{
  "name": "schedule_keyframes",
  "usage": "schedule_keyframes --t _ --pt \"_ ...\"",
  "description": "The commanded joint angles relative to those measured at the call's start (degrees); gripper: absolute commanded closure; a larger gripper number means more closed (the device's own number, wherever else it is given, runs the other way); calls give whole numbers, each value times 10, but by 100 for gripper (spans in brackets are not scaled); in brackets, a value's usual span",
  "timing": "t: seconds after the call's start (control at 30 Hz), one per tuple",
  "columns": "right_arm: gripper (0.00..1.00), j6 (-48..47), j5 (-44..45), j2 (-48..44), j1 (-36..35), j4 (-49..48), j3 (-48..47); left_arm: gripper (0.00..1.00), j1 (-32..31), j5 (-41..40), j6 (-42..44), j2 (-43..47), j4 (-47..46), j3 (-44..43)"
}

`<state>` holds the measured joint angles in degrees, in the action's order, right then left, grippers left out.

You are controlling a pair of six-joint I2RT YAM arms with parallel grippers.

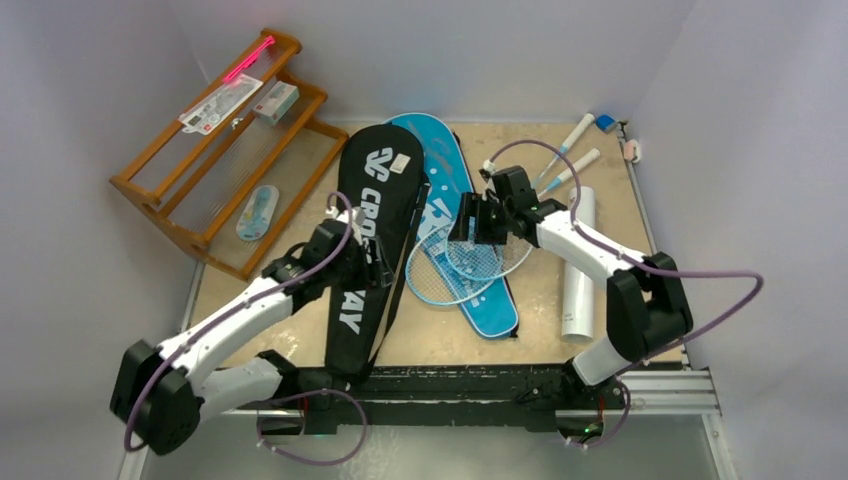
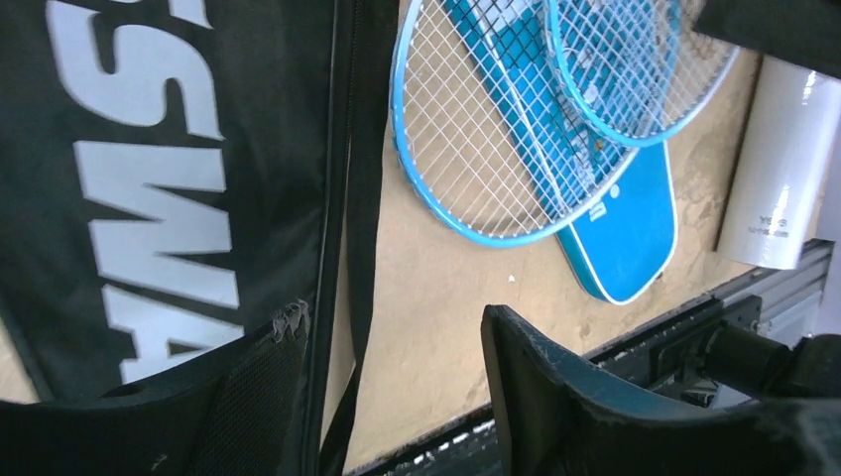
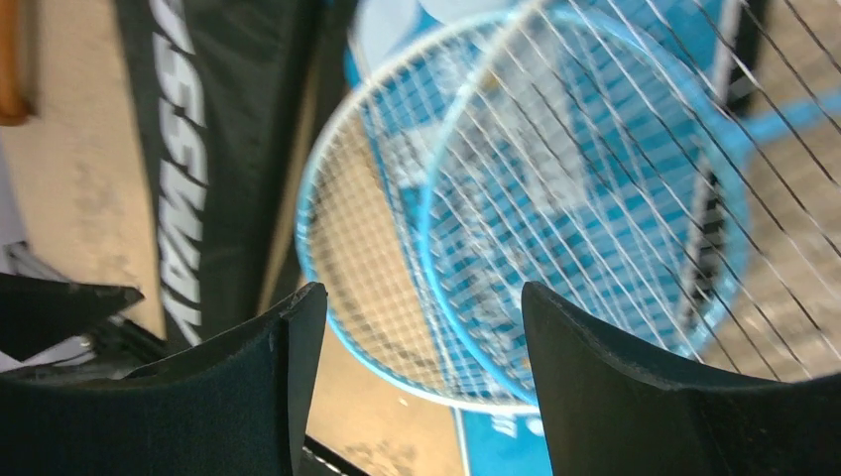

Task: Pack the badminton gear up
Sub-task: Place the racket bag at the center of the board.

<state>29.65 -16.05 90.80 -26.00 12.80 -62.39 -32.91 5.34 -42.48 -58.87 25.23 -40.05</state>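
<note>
The black "CROSSWAY" cover lies lengthwise left of centre. Over its middle hovers my left gripper, open; in the left wrist view the cover's right edge and strap run between the fingers. Two light-blue rackets lie with heads overlapping on the blue cover, handles pointing to the back right. My right gripper hangs open just above those heads, holding nothing. A long white tube lies at the right.
A wooden rack stands at the back left with small packaged items and a pink stick on it. Small objects sit at the back right corner. A metal rail borders the near edge.
</note>
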Motion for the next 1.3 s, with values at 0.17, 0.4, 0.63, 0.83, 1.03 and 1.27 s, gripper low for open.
schedule_keyframes --t 0.17,0.4,0.63,0.83,1.03,1.27 --pt "28 -23 159 -139 17 76 103 37 -20 -1 -1 -171 -163 -23" --pt "28 -5 186 -222 20 77 183 34 -17 -52 -15 -308 -165 -88" --pt "29 67 244 -257 22 89 227 36 49 -86 -88 -325 -194 -33" --pt "30 85 242 -280 23 76 258 36 97 -152 -110 -263 -173 24" --pt "32 17 165 -258 21 67 259 36 115 -175 -114 -243 -142 22" --pt "30 42 211 -243 17 87 248 35 123 -223 -139 -171 -106 29"
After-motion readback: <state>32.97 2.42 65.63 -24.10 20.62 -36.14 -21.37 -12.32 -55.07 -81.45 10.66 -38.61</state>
